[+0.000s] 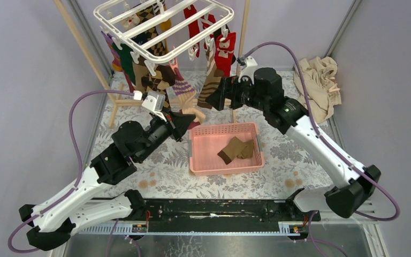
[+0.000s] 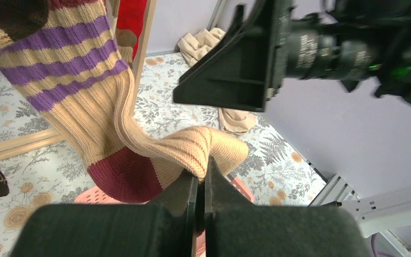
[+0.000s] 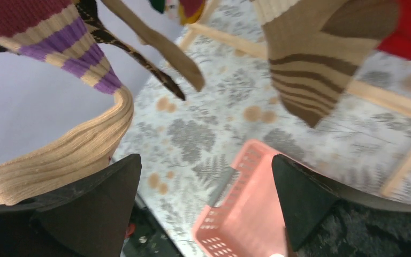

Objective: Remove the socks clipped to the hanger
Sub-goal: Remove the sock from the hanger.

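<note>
sock (image 2: 101,123): soft, light, stretchy knit; left gripper (image 2: 201,184) clamped on its toe, right gripper (image 3: 204,171) wide apart; hold nearer cuff would likely stretch less.

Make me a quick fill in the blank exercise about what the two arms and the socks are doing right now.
1. The left gripper is shut on the beige ribbed sock with ____ stripes.
2. The right gripper holds nothing; its jaws stand ____.
3. A tan-and-brown sock lies inside the ____ plastic basket.

Missing words: purple; open; pink.
</note>
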`<act>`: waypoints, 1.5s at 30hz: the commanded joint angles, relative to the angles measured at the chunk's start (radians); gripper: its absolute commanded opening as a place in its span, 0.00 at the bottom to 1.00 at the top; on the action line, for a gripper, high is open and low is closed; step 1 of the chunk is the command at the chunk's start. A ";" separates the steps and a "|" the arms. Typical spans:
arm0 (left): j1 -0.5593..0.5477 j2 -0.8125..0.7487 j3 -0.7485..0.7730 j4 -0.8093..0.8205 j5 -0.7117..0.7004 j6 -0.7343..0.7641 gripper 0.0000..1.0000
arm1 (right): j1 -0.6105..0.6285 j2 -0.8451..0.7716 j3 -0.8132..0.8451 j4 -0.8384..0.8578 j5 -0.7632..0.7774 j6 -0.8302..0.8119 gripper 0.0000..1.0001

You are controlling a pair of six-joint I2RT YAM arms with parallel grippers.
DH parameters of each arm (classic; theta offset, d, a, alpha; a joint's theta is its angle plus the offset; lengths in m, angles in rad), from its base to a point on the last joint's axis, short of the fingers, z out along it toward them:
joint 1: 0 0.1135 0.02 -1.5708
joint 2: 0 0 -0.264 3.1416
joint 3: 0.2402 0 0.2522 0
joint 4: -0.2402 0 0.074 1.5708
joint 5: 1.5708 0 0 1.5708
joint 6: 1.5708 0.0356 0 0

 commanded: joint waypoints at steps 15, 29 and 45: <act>0.006 0.074 0.091 -0.083 0.014 0.054 0.00 | 0.165 -0.023 0.342 -0.058 0.459 -0.258 0.87; 0.006 -0.035 0.004 -0.067 0.020 0.026 0.00 | 0.327 0.264 0.729 -0.174 0.608 -0.320 0.80; 0.005 -0.060 -0.026 -0.055 0.027 0.016 0.00 | 0.385 0.432 0.929 -0.222 0.690 -0.343 0.75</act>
